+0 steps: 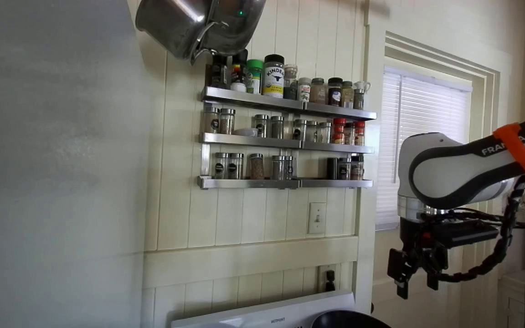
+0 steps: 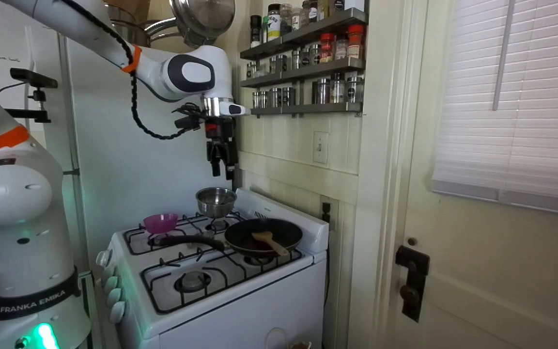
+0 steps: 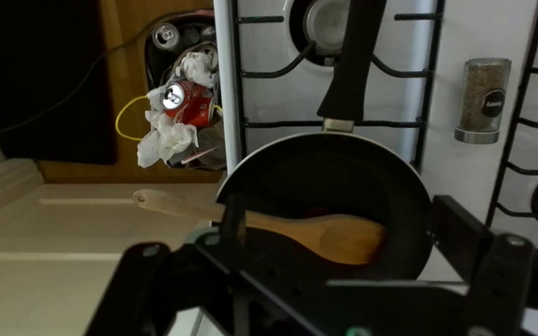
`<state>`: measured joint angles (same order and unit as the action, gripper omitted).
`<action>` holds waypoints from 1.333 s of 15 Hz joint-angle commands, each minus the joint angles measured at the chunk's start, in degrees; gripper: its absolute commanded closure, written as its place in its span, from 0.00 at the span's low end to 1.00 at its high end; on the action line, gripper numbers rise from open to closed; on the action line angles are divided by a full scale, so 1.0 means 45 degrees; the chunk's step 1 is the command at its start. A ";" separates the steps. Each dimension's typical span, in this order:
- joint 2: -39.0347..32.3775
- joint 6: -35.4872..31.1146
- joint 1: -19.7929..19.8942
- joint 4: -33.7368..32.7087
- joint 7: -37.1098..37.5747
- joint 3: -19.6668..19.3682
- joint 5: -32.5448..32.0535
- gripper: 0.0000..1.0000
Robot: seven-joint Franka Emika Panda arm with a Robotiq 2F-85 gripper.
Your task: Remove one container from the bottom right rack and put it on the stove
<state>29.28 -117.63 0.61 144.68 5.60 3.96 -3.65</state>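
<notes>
The bottom right rack point(image 1: 335, 183) is the lowest steel shelf on the wall, and its near end shows in an exterior view point(image 2: 327, 107). A dark container point(image 1: 332, 168) and two glass jars point(image 1: 344, 169) stand on it. The white stove point(image 2: 240, 310) is below; its back panel shows in an exterior view point(image 1: 262, 319). A glass jar of brown spice point(image 3: 481, 100) with a dark label and metal lid seems to lie on its side on the stove between the grates. My gripper point(image 3: 343, 219) is open and empty, pointing down above the stove point(image 2: 223, 170), over the pan.
A black frying pan point(image 2: 240, 230) with a wooden spatula point(image 2: 269, 242) is on the stove. A metal bowl point(image 2: 216, 203) and a pink bowl point(image 2: 160, 224) stand behind it. Metal pots point(image 1: 198, 27) hang above. A bin with cans point(image 3: 189, 100) stands beside the stove.
</notes>
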 commanded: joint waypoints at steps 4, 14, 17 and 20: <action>0.0321 -0.0665 -0.0202 0.0574 -0.1005 0.0329 -0.2286 0.00; 0.1486 -0.2346 0.1129 0.0527 0.1765 0.0127 -0.2382 0.00; 0.1647 -0.2325 0.1744 -0.0162 0.2692 0.0178 -0.2474 0.00; 0.1738 -0.2566 0.2281 -0.0931 0.3309 0.0169 -0.2536 0.00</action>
<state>36.57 -127.72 8.50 142.83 16.93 4.21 -14.07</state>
